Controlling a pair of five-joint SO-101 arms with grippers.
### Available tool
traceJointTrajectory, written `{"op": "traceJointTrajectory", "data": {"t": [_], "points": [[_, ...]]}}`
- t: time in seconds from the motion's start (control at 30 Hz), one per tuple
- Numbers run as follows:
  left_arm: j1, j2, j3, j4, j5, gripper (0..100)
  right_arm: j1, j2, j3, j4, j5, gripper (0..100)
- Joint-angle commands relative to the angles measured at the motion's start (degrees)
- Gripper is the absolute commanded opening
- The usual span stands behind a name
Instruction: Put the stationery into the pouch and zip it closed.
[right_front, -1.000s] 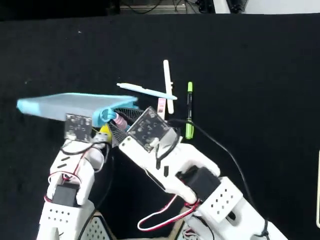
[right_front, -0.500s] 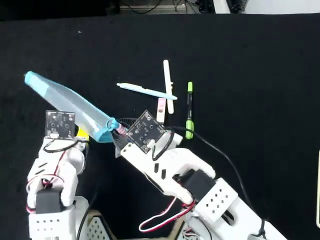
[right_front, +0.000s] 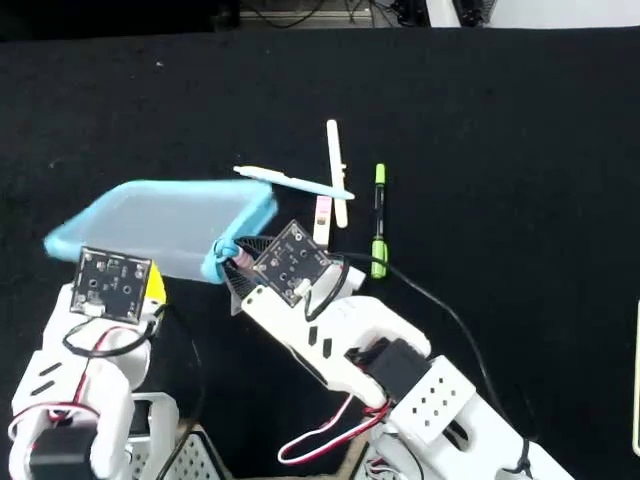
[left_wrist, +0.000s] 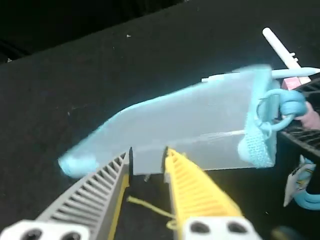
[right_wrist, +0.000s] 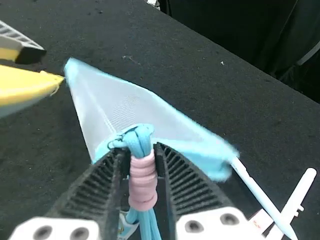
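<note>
The light blue pouch (right_front: 165, 222) is held above the black table, its zip end toward the right arm. My right gripper (right_wrist: 140, 150) is shut on the pouch's zip pull, a blue cord with pink beads (right_wrist: 142, 176). My left gripper (left_wrist: 148, 157) is open, its grey and yellow fingertips just short of the pouch. Beyond the pouch lie a white pen (right_front: 336, 170), a pale blue pen (right_front: 290, 182), a green marker (right_front: 379, 225) and a small pink piece (right_front: 322, 214).
The stationery lies crossed in a small cluster just past the right gripper (right_front: 232, 262). Black cloth (right_front: 500, 150) covers the table with open room to the right and at the back. Cables (right_front: 430, 290) trail from the right arm.
The left arm has drawn back toward the near left. The pouch swung from edge-on, through a tilt, to showing its broad side. The right gripper stayed shut on the zip pull.
</note>
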Motion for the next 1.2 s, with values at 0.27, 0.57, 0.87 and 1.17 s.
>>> {"op": "traceJointTrajectory", "data": {"t": [0.27, 0.57, 0.87, 1.17], "points": [[13.9, 7.0, -3.6, 1.8, 5.5, 18, -0.4, -1.6, -0.5, -1.7, -1.1, 1.1], [14.2, 17.5, -4.7, -2.5, 12.4, 19, -0.4, -1.6, -0.5, -1.7, -1.1, 1.1], [14.3, 17.8, -13.2, 2.5, 12.7, 19, -0.4, -1.6, -0.5, -1.7, -1.1, 1.1], [20.0, 18.0, -11.3, 2.6, 12.7, 19, -0.4, -1.6, -0.6, -1.7, -1.1, 1.1]]}}
